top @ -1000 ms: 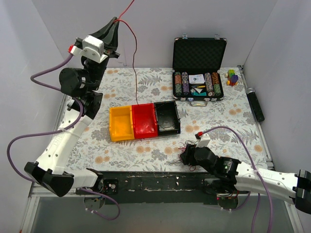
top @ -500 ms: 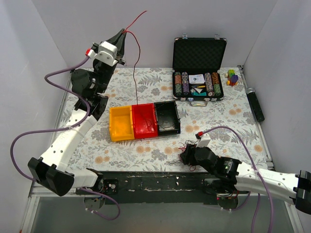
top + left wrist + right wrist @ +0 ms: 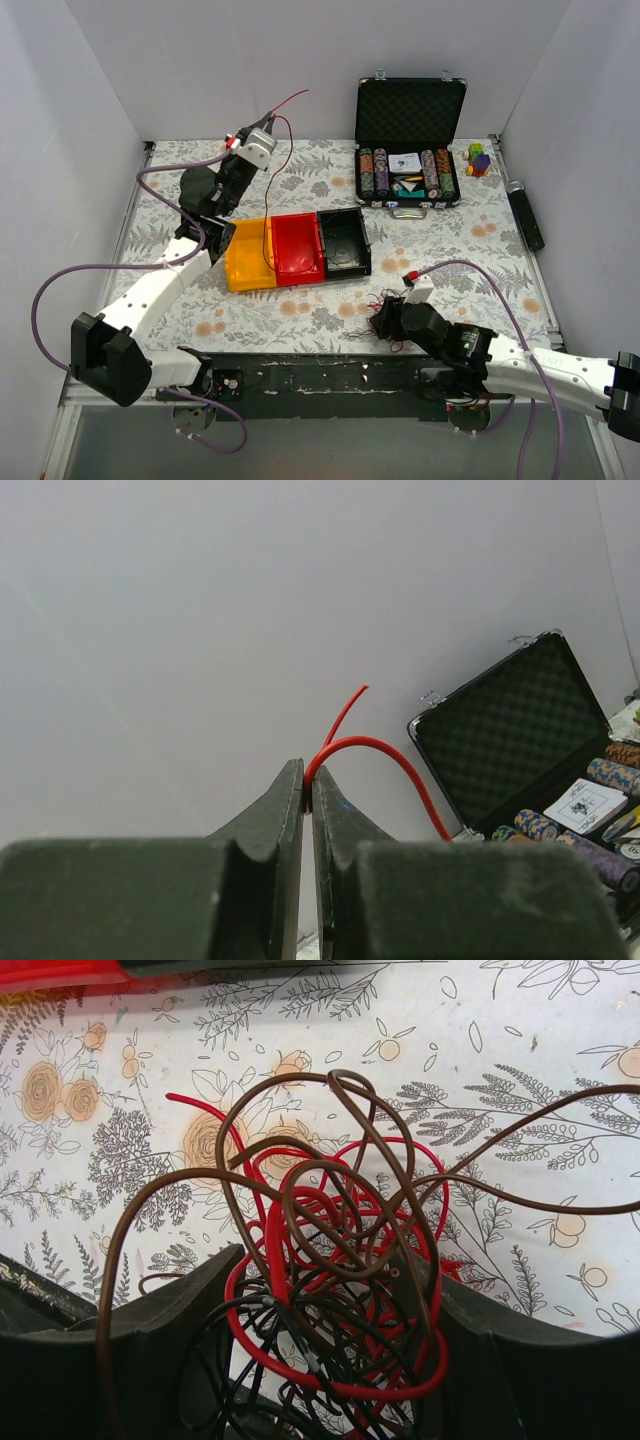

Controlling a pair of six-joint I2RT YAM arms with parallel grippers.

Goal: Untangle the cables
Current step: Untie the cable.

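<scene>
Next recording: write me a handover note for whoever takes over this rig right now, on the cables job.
Left end effector: shut on one red cable, held up; the cable hangs down to the yellow bin.
Right end effector: open, straddling the tangle of red, brown and black cables on the table, near edge.
Done: one red cable is clear of the tangle.
Left: set it down, then separate the rest.
</scene>
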